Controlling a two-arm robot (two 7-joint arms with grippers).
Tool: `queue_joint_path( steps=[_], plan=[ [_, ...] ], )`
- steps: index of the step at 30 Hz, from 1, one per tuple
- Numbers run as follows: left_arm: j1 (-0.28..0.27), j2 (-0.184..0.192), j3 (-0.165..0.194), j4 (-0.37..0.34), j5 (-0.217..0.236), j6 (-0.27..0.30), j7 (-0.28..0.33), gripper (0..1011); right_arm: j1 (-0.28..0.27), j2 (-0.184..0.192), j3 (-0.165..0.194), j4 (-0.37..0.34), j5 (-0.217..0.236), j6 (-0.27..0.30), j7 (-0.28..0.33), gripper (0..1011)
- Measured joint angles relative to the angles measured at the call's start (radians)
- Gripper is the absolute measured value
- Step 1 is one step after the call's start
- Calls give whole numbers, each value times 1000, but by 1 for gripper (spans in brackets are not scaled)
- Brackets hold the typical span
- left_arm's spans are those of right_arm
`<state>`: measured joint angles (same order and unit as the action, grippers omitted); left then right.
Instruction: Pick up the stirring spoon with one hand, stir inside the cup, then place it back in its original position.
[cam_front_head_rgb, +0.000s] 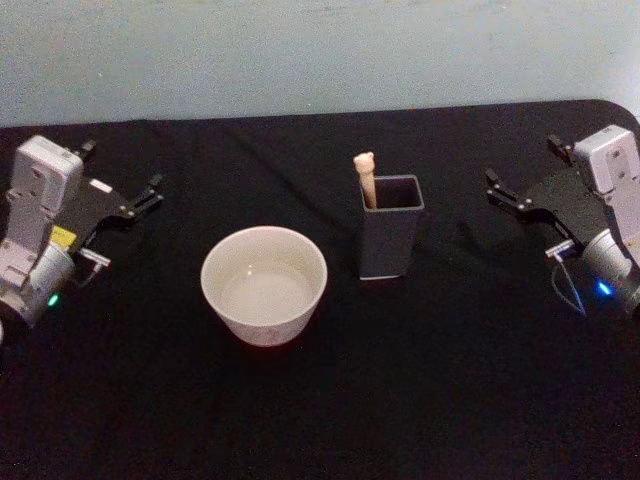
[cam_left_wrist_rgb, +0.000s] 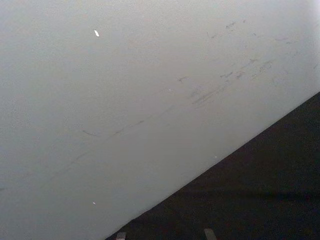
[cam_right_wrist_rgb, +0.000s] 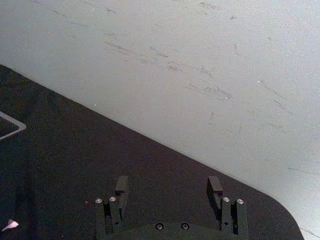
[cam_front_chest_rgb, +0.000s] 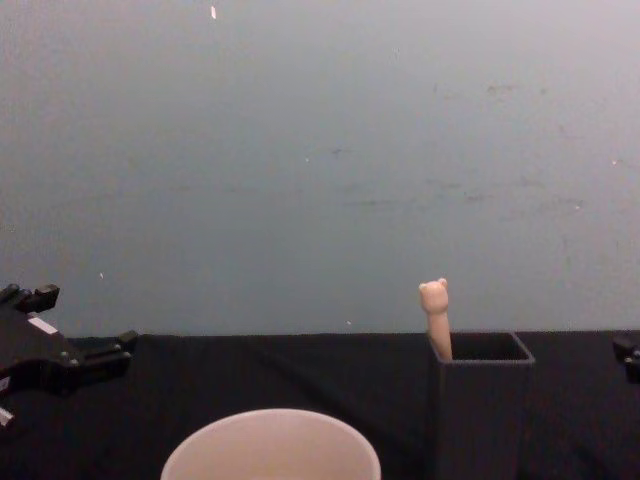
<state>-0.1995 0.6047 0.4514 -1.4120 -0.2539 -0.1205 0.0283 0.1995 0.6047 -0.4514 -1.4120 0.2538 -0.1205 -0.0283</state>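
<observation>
In the head view, the holder (cam_front_head_rgb: 392, 240) stands upright on the black table (cam_front_head_rgb: 450, 400). The stirring spoon (cam_front_head_rgb: 365, 175) stands inside it, with its beige handle poking out of the far left corner. The cup (cam_front_head_rgb: 207, 275) sits near the holder's left side without touching it. My left fingers (cam_front_head_rgb: 145, 192) lie spread and empty well beyond the cup. My right fingers (cam_front_head_rgb: 505, 190) lie spread and empty well to the holder's right, with bare cloth between.

In the left wrist view, my two fingertips sit apart, facing the pale wall (cam_left_wrist_rgb: 125, 100).

In the right wrist view, my fingers are parted wide and grasp nothing.

In the chest view, the spoon's eared knob rises just above the holder's rim, beside its left wall.

The holder looks tall, narrow and thin-walled, so I judge tipping to be the main risk. A sideways pull, or the bowl catching under the rim, could topple it toward the cup. The slim handle could also slip if I pinch it off-centre. From the left the cup blocks my reach (the right side looks clear).
</observation>
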Motion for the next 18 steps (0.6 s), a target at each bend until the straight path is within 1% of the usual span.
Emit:
queue_joint_path(
  steps=[18],
  plan=[
    [0, 0, 0, 0, 0, 0, 0, 1001, 0, 0, 0, 0, 0, 0, 0, 1002]
  ],
)
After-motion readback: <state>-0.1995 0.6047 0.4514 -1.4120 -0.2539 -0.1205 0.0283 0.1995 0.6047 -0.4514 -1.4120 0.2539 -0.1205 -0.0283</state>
